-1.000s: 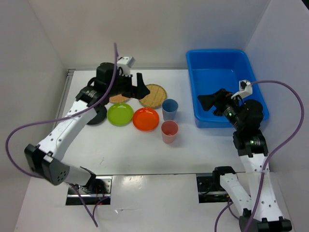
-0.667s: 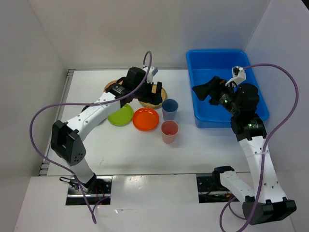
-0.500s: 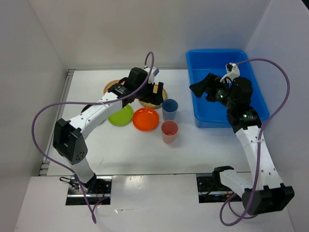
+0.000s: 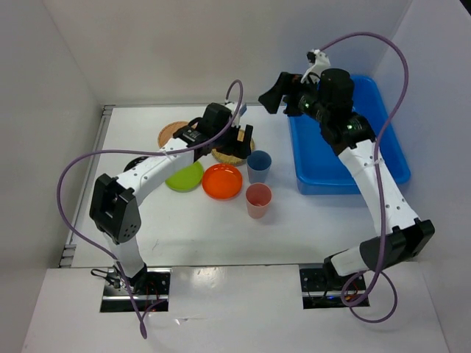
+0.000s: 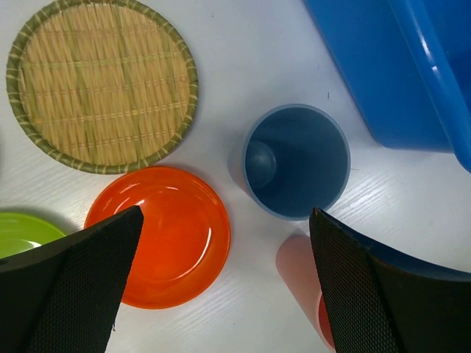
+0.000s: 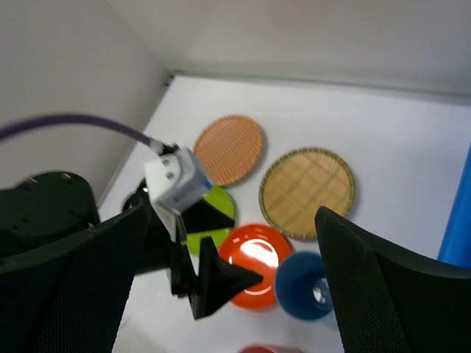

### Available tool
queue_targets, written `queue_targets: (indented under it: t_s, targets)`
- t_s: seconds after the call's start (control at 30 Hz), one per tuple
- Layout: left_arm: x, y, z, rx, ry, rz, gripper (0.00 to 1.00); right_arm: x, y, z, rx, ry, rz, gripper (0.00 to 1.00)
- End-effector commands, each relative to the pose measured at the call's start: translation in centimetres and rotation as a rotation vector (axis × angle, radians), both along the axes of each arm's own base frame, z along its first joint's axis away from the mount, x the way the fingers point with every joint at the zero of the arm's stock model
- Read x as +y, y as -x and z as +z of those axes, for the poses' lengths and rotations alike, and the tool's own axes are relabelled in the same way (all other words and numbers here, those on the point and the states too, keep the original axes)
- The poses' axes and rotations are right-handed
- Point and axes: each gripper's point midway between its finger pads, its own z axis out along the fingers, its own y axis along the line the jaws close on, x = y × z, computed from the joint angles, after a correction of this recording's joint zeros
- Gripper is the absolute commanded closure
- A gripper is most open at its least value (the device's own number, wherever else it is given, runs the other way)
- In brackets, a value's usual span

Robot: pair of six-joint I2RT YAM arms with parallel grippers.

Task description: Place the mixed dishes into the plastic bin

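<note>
My left gripper (image 4: 243, 138) is open and empty, hovering over the green-rimmed woven plate (image 4: 229, 153) by the blue cup (image 4: 258, 165). Its view shows that woven plate (image 5: 101, 84), the orange plate (image 5: 168, 235), the blue cup (image 5: 296, 162) and the pink cup (image 5: 303, 283) between its open fingers (image 5: 73, 287). My right gripper (image 4: 277, 91) is open and empty, raised just left of the blue plastic bin (image 4: 318, 184). The lime green plate (image 4: 182, 176), orange plate (image 4: 222, 181), pink cup (image 4: 258, 200) and tan plate (image 4: 171, 133) lie on the table. The black plate (image 4: 135, 165) is mostly hidden by my left arm.
White walls close in the table at the back and on both sides. The right wrist view looks down on my left gripper (image 6: 217, 283), the tan plate (image 6: 229, 149), the woven plate (image 6: 307, 182) and the bin's edge (image 6: 462, 235). Purple cables loop above both arms.
My right gripper has risen from above the bin's edge and swung left toward the dishes. My left gripper has moved right from the tan plates to over the woven plate and cups.
</note>
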Motion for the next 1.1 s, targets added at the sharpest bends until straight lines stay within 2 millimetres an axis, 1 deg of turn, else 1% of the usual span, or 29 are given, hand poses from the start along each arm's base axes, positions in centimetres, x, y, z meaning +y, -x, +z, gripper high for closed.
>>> queue_targets:
  t_s: [0.0,0.03,0.07,0.1,0.13,0.17,0.2,0.23,0.27,0.3,0.33,0.37,0.4,0.43,0.5,0.53,0.57,0.63,0.67,0.7,0.73,0.77,0.8,0.83,0.87,0.9,0.97,1.0,1.07]
  targets:
    - [-0.4,-1.1,2.4,-0.078,0.01,-0.002,0.0,-2.1,1.3,-3.2,0.078,0.122,-0.087,0.02]
    - [-0.3,-1.0,2.0,-0.071,0.005,-0.002,0.0,-2.5,1.9,-5.8,0.127,0.145,-0.097,0.02]
    - [-0.4,-1.1,1.5,-0.063,0.0,-0.002,0.0,-2.7,2.6,-6.3,0.127,0.145,-0.097,0.02]
    - [-0.7,-1.2,1.3,-0.061,0.006,-0.011,0.0,-3.4,4.0,-5.4,0.093,0.134,-0.109,0.02]
    - [-0.7,-1.2,1.3,-0.061,0.006,-0.011,0.0,-3.7,4.9,-7.6,0.132,0.149,-0.107,0.02]
    - [-0.8,-1.4,0.1,-0.041,-0.008,-0.011,0.0,-4.1,5.4,-7.5,0.124,0.139,-0.125,0.02]
    - [-1.0,-1.6,-0.1,-0.04,-0.009,-0.011,0.0,-4.5,6.9,-6.8,0.104,0.121,-0.128,0.02]
    - [-0.9,-1.8,-0.6,-0.035,-0.019,-0.004,0.0,-4.8,7.7,-8.0,0.125,0.135,-0.136,0.02]
    - [-1.2,-1.7,-1.0,-0.018,-0.011,-0.007,0.0,-5.0,8.4,-8.3,0.131,0.127,-0.139,0.02]
    - [-1.4,-1.8,-1.4,-0.012,-0.008,-0.015,0.0,-5.3,9.9,-8.9,0.132,0.124,-0.125,0.02]
    - [-1.6,-1.7,-1.9,-0.002,-0.009,-0.022,0.0,-5.1,10.7,-9.1,0.131,0.117,-0.103,0.02]
    - [-1.7,-1.9,-1.7,-0.006,0.003,-0.016,0.0,-5.1,11.4,-9.6,0.144,0.108,-0.093,0.02]
    - [-1.9,-2.0,-1.5,-0.015,0.009,-0.016,0.0,-5.1,11.9,-10.9,0.167,0.114,-0.082,0.02]
    - [-1.9,-2.1,-2.0,-0.007,0.004,-0.016,0.0,-5.2,12.4,-11.1,0.162,0.112,-0.082,0.02]
    - [-2.0,-2.2,-1.8,-0.011,0.015,-0.011,0.0,-5.0,12.8,-12.9,0.199,0.121,-0.062,0.02]
    - [-2.1,-2.3,-2.3,-0.003,0.009,-0.011,0.0,-5.0,12.9,-13.5,0.216,0.118,-0.064,0.02]
    - [-2.1,-2.3,-2.3,-0.002,0.009,-0.011,0.0,-5.0,12.9,-14.1,0.228,0.123,-0.064,0.02]
    - [-2.0,-2.5,-3.3,0.009,-0.006,-0.004,0.01,-4.8,13.2,-15.1,0.249,0.132,-0.054,0.02]
    - [-2.6,-2.4,-2.7,-0.002,0.002,-0.014,0.02,-4.8,13.2,-15.1,0.249,0.132,-0.054,0.02]
    - [-2.6,-2.7,-3.0,-0.004,-0.006,-0.003,0.02,-5.2,13.0,-15.6,0.255,0.142,-0.079,0.02]
    - [-3.2,-2.7,-2.7,-0.012,-0.001,-0.012,0.04,-5.4,12.8,-15.6,0.254,0.146,-0.092,0.02]
    - [-3.2,-2.8,-3.2,-0.007,-0.026,0.001,0.04,-5.6,12.8,-16.0,0.261,0.153,-0.102,0.02]
    - [-3.2,-3.1,-3.3,-0.012,-0.031,0.01,0.05,-5.8,12.7,-16.0,0.256,0.164,-0.11,0.02]
    - [-3.5,-2.9,-3.8,-0.003,-0.046,0.009,0.06,-6.0,12.6,-16.0,0.255,0.166,-0.119,0.02]
    - [-3.3,-3.1,-3.8,-0.007,-0.052,0.018,0.06,-6.0,12.6,-16.0,0.255,0.166,-0.119,0.02]
    - [-3.7,-2.8,-3.8,-0.008,-0.053,0.009,0.06,-6.0,12.6,-16.0,0.255,0.166,-0.119,0.02]
    - [-3.5,-2.8,-3.7,-0.018,-0.054,0.019,0.06,-5.7,12.1,-15.9,0.249,0.153,-0.122,0.03]
    - [-3.2,-2.8,-3.5,-0.029,-0.048,0.041,0.06,-5.4,11.8,-16.4,0.265,0.156,-0.112,0.04]
    - [-2.7,-2.6,-3.1,-0.036,-0.052,0.051,0.02,-4.9,11.3,-16.5,0.286,0.15,-0.1,0.06]
